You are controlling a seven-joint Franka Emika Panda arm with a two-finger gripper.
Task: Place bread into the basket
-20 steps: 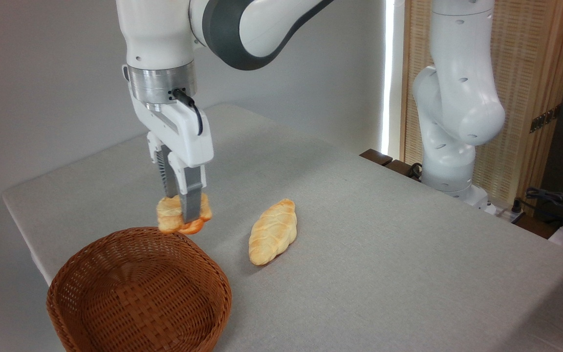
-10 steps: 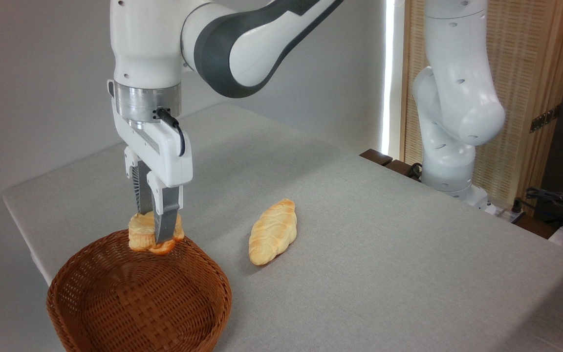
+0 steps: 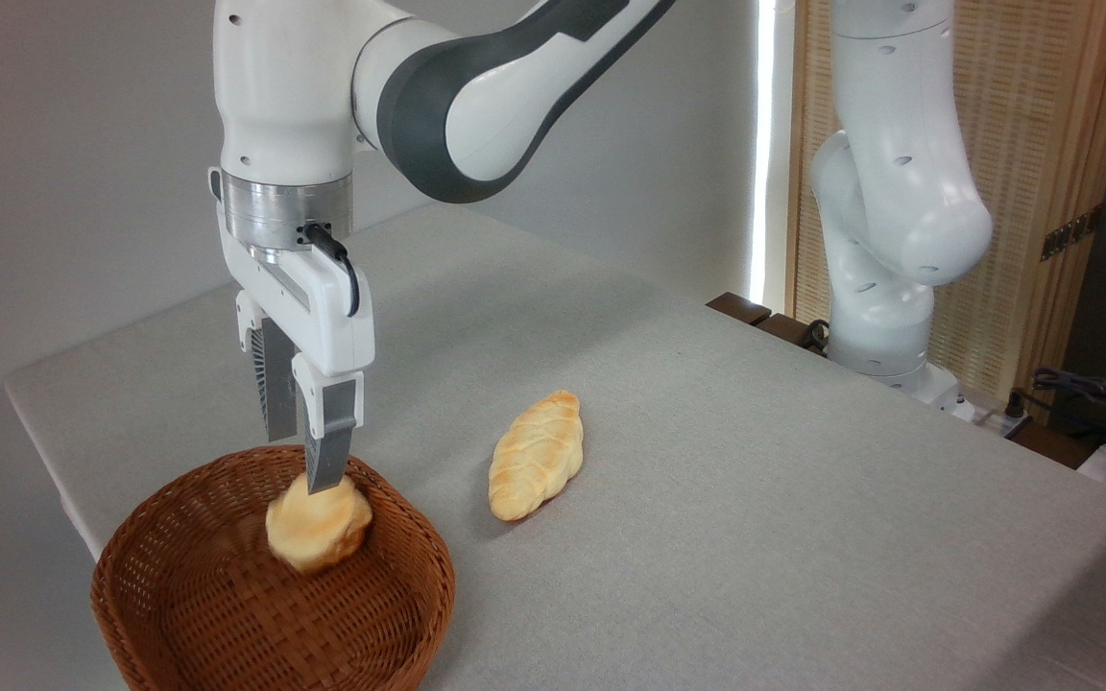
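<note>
While the white arm bends over from the top of the picture, its wrist points straight down and the tool [image 3: 303, 461] hangs just above the back part of the basket [image 3: 227, 614]. The two grey fingers [image 3: 327, 451] point down with a gap between them, so the tool is open and holds nothing. The tip of the nearer finger is very close to the top of the bread [image 3: 318, 526]; I cannot tell if it touches.

Earlier the tool was shut on the bread and held it in the air over the back rim of the basket. Now the fingers have spread apart and the bread has dropped down. The tool has moved a little down and to the left. Earlier still the tool and the bread were farther right, behind the basket and over the worktop.

The basket is round, brown and woven, and it sits at the near left corner of the grey worktop [image 3: 707, 432]. The bread is inside it, in the back part, leaning on the inner wall near the rim. It is a small, chunky, golden bun. It is the only thing in the basket.

A longer, paler loaf [image 3: 536, 454] lies on the worktop to the right of the basket, apart from it. It has not moved.
</note>
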